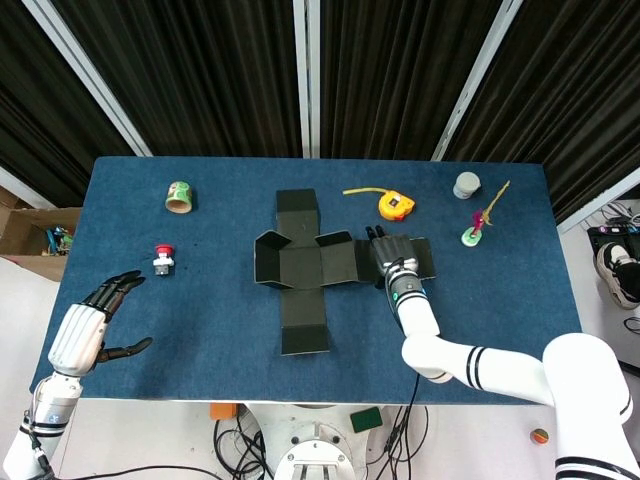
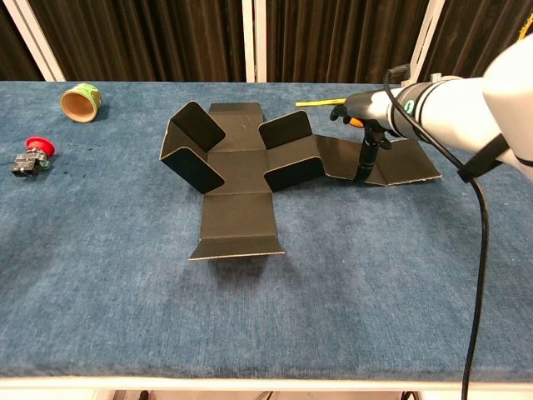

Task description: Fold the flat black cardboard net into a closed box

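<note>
head view: black cardboard net [image 1: 303,268] lies mid-table on the blue table [image 1: 200,300], cross-shaped, long axis running across the table left-right w/ one arm toward the far edge and one toward the near edge. several flaps already stand partway up around the centre panel, esp. on the net's left end; nowhere near a closed box yet.

right hand [image 1: 390,254] sits on the net's right-end panel, fingers reaching forward over it, only the thumb pointing down, seen clearly in chest view [image 2: 366,125]. looks like an open hand, not a closed grasp; whether the thumb hooks under the edge, can't tell.

left hand [image 1: 92,318] hangs off near the near-left corner, fingers spread, holding nothing, well apart from the net.

key relation: net stretches away to the left of the right hand, so the right hand is much nearer; prob next fold is lifting that right panel toward centre.
</note>
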Action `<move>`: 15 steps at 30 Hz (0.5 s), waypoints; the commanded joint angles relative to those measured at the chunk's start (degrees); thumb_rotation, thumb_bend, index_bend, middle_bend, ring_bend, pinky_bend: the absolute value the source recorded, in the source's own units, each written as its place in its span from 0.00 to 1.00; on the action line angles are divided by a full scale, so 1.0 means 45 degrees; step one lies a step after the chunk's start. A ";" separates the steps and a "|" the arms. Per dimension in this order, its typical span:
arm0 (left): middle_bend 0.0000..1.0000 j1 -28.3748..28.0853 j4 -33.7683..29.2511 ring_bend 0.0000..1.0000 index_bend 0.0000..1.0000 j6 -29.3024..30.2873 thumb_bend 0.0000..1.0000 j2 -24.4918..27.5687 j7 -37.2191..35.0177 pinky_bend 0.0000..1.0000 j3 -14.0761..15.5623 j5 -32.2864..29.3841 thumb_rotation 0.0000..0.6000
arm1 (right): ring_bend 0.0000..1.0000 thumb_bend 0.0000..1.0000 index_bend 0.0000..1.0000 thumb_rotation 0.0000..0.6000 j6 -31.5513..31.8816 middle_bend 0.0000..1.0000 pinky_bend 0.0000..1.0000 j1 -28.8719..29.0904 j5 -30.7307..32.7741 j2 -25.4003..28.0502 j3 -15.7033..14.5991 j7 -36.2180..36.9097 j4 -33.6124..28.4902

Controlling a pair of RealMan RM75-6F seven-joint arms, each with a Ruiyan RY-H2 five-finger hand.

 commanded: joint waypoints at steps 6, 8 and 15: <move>0.12 0.0071 -0.0001 0.13 0.17 -0.0024 0.05 0.0035 -0.0064 0.34 0.0052 -0.0082 1.00 | 0.74 0.07 0.06 1.00 -0.0400 0.08 1.00 0.0973 0.1394 -0.0250 -0.0142 -0.0477 0.0638; 0.12 0.0088 0.0009 0.13 0.17 -0.0026 0.05 0.0043 -0.0075 0.34 0.0067 -0.0087 1.00 | 0.74 0.07 0.06 1.00 -0.0428 0.08 1.00 0.1025 0.1518 -0.0285 -0.0196 -0.0413 0.0762; 0.12 0.0142 0.0024 0.13 0.16 0.0048 0.05 0.0033 -0.0123 0.34 0.0058 -0.0102 1.00 | 0.74 0.12 0.13 1.00 -0.0728 0.10 1.00 0.1230 0.1479 -0.0536 -0.0414 -0.0189 0.1170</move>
